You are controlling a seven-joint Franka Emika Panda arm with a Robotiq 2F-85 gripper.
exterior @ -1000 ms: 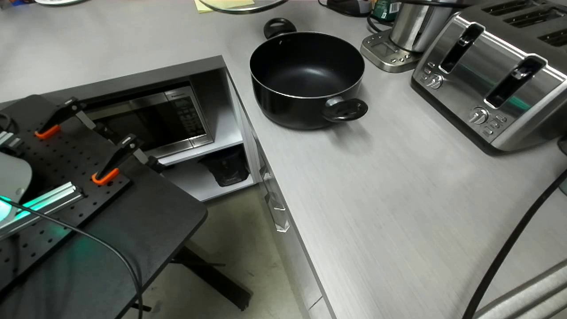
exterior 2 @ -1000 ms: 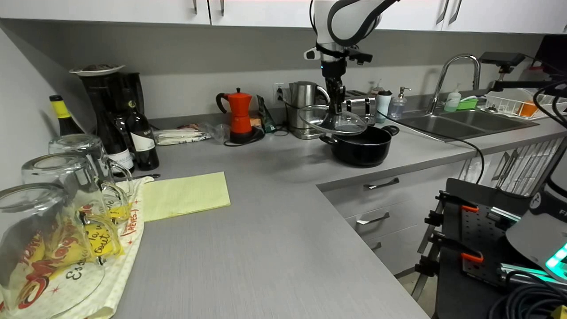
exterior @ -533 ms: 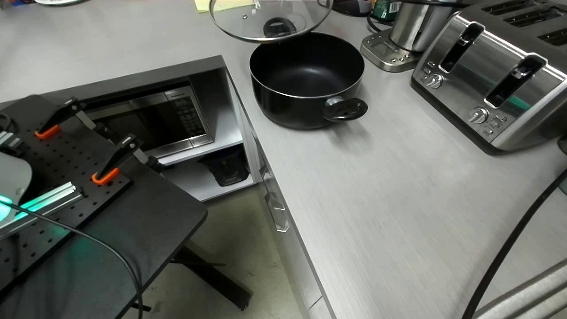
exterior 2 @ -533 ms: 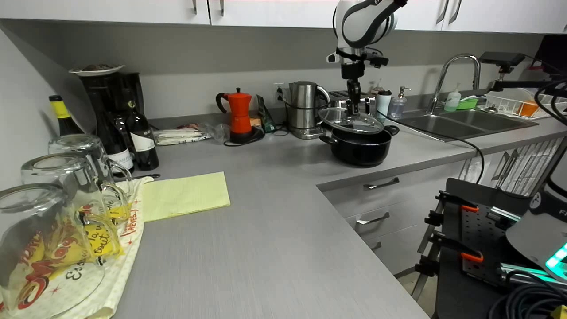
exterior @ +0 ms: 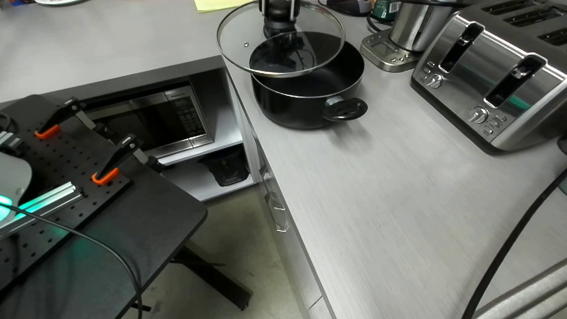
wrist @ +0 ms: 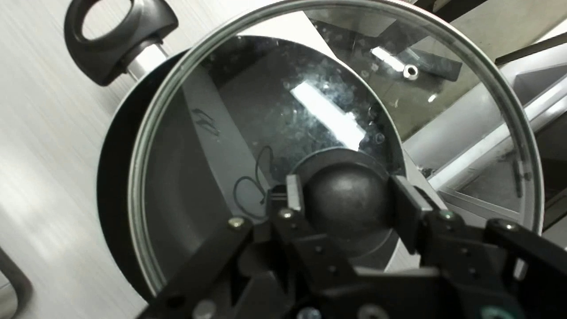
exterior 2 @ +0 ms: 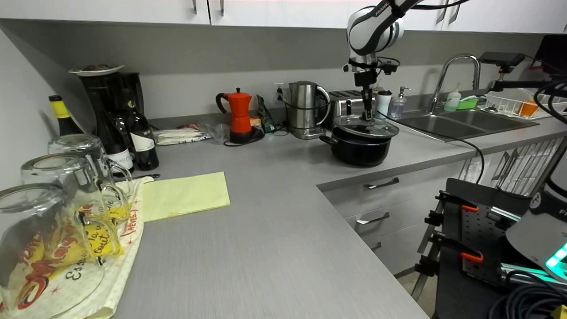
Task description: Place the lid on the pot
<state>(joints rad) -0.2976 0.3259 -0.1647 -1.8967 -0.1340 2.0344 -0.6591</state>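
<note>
The glass lid (exterior: 241, 33) with its black knob hangs over the black pot (exterior: 305, 106) in both exterior views, where the lid (exterior 2: 376, 129) and pot (exterior 2: 361, 153) overlap. My gripper (exterior 2: 367, 116) points down and is shut on the knob. In the wrist view the gripper's fingers (wrist: 347, 195) stand on both sides of the knob. The lid (wrist: 328, 115) is off centre there, shifted right, leaving a crescent of the pot (wrist: 116, 177) uncovered at left. The lid looks slightly above the rim; the exact gap cannot be told. One pot handle is behind the lid and gripper.
A steel toaster (exterior: 496, 84) and a steel kettle (exterior 2: 303, 106) stand behind the pot. A red moka pot (exterior 2: 240, 115) stands farther along the counter. The pot is near the counter's front edge. A black cable (exterior 2: 436, 135) crosses near the sink (exterior 2: 465, 122).
The gripper has carried the lid from beside the pot to above it, moving right and slightly down in an exterior view. The pot has not moved. The grip on the knob is kept.
</note>
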